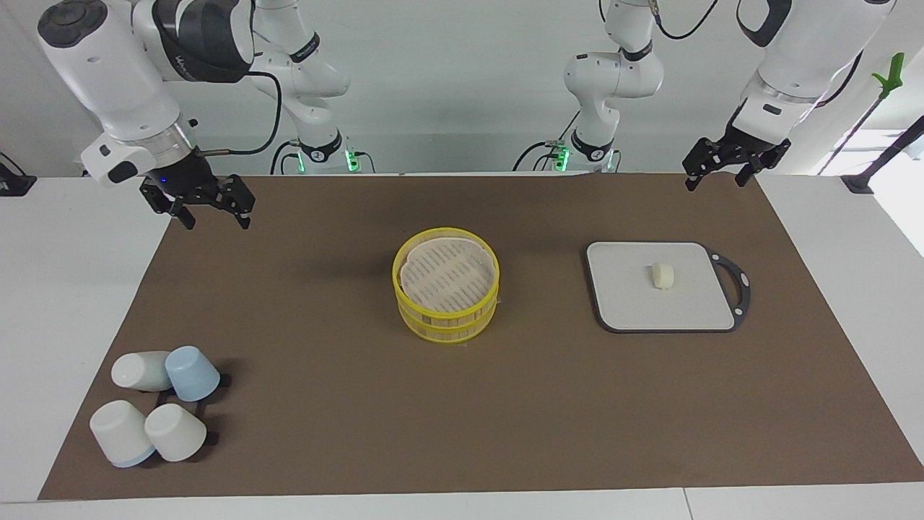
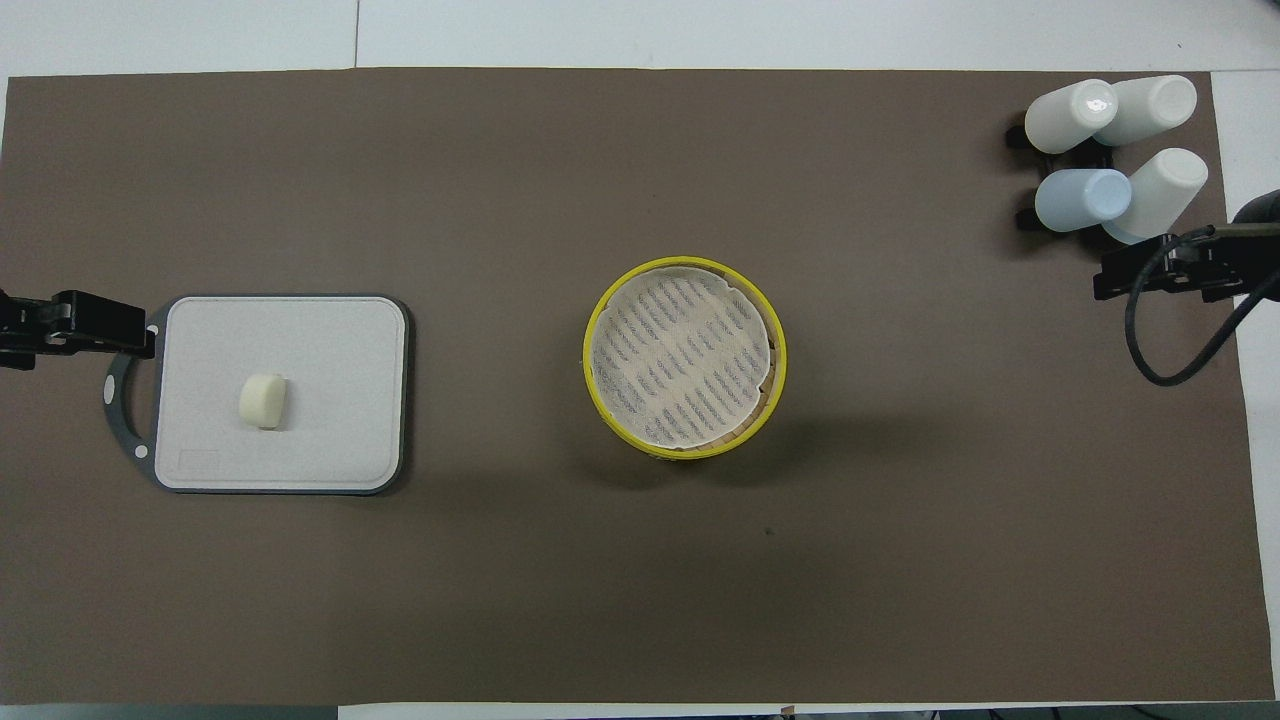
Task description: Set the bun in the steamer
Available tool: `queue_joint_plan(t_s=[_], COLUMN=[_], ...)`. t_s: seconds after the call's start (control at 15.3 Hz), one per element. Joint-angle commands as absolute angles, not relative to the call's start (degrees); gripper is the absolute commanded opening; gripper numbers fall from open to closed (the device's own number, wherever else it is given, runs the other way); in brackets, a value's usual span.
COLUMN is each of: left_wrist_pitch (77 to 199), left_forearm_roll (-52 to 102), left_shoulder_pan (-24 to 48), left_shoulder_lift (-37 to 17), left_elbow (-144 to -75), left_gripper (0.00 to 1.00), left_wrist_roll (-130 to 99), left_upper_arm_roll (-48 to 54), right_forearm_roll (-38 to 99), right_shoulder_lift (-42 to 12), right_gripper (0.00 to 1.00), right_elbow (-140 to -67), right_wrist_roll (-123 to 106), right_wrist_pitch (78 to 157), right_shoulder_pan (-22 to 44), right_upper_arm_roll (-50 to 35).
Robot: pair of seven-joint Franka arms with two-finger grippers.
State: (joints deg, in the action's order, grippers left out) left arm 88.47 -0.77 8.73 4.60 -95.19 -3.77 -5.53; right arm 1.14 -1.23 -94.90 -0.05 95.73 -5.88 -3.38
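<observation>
Left gripper [image 1: 736, 163] held raised, fingers apart, over mat edge at left arm's end; right gripper [image 1: 206, 204] likewise spread, waiting. Bun [image 1: 663, 275] seen on grey board [image 1: 628, 307], untouched. Steamer [image 1: 446, 285] mid-table, lid off. Pick not begun: descent onto bun required.

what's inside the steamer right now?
Only a pale perforated liner lies in the steamer; the slats under it are mostly covered. The bun sits on the grey board, toward the left arm's end.

Overhead, the frame edge cuts off the left pincer [image 2: 60, 325] and right pincer [image 2: 1180, 272]; the liner hides the steamer [image 2: 600, 400] floor.
</observation>
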Motion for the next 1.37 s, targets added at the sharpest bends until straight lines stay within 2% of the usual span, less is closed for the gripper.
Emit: queue_joint_plan(t_s=[0.0,0.33,0.52,0.72,0.85,0.98,1.31], left_wrist_pitch=[89.21,89.30,89.47,90.26,91.49,95.95,112.02], left_forearm_roll=[-1.41,-1.41,-1.41,-1.41,-1.49,-1.49,-1.49], left_shoulder_pan=[9.32,9.32,9.32,9.14,9.05,7.92,2.81], left_shoulder_lift=[5.19,5.10,5.10,5.27,5.97,7.73,7.56], left_elbow=[-95.45,-95.36,-95.45,-95.80,-97.99,-103.59,-118.27], left_gripper=[1.00,1.00,1.00,1.00,1.00,1.00,1.00], left_wrist_roll=[-3.08,-2.99,-2.99,-2.90,-2.73,-0.02,6.06], left_upper_arm_roll=[-5.98,-5.89,-5.98,-5.98,-6.15,-6.33,-6.33], right_forearm_roll=[1.68,1.23,1.41,2.11,1.59,0.80,-2.36], right_shoulder_lift=[-1.49,-1.41,-0.79,-1.66,-4.64,-8.33,-17.83], right_gripper=[1.00,1.00,1.00,1.00,1.00,1.00,1.00], right_elbow=[-94.22,-94.57,-96.15,-96.94,-95.89,-93.71,-87.28], right_wrist_roll=[-1.84,-2.72,-0.37,9.64,14.82,23.07,39.44], right_wrist_pitch=[95.71,96.59,97.20,103.34,104.50,106.60,110.38], right_shoulder_pan=[-7.12,-6.95,-4.50,2.08,8.23,15.34,29.42], right_upper_arm_roll=[-4.04,-4.04,-4.48,-4.57,-4.57,-4.40,-4.31])
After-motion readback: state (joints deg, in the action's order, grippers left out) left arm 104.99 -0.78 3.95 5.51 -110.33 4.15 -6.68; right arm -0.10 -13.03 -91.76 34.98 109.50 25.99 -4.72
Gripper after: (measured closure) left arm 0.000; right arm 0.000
